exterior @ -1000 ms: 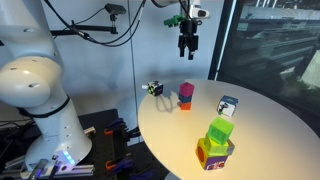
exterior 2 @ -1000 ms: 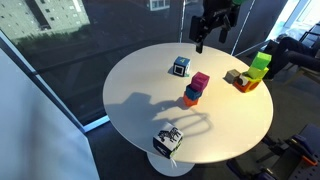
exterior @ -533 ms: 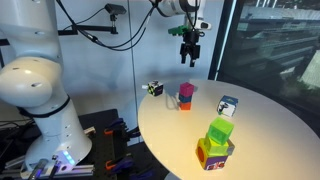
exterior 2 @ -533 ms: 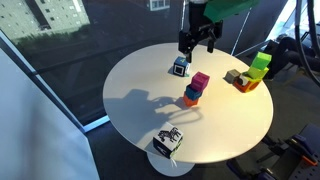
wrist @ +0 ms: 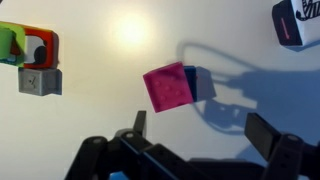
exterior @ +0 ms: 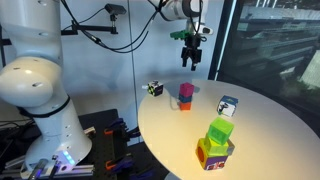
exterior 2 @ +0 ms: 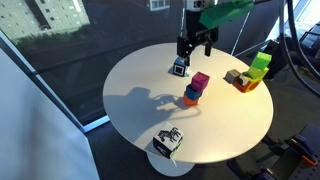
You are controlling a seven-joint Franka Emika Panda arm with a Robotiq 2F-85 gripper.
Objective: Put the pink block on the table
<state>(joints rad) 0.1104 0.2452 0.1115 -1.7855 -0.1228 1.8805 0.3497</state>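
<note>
The pink block [exterior: 186, 91] [exterior 2: 201, 80] sits on top of a small stack, over a blue cube [exterior 2: 192, 91] and an orange block, on the round off-white table [exterior: 260, 140] [exterior 2: 140, 110]. In the wrist view the pink block [wrist: 167, 86] lies straight below, with the blue cube [wrist: 200, 84] showing at its edge. My gripper [exterior: 190, 62] [exterior 2: 194, 47] [wrist: 200, 125] hangs open and empty well above the stack, apart from it.
A lime-green cube on a stack of coloured blocks [exterior: 218, 142] [exterior 2: 252, 72] [wrist: 25, 52] stands near the table edge. A white-and-black cube [exterior: 228, 105] [exterior 2: 181, 66] [wrist: 298, 22] sits close by. A patterned cube [exterior: 154, 88] [exterior 2: 168, 140] lies at the table's rim.
My gripper has come down and shifted toward the stack with the pink block, staying open. The blocks have not moved.
</note>
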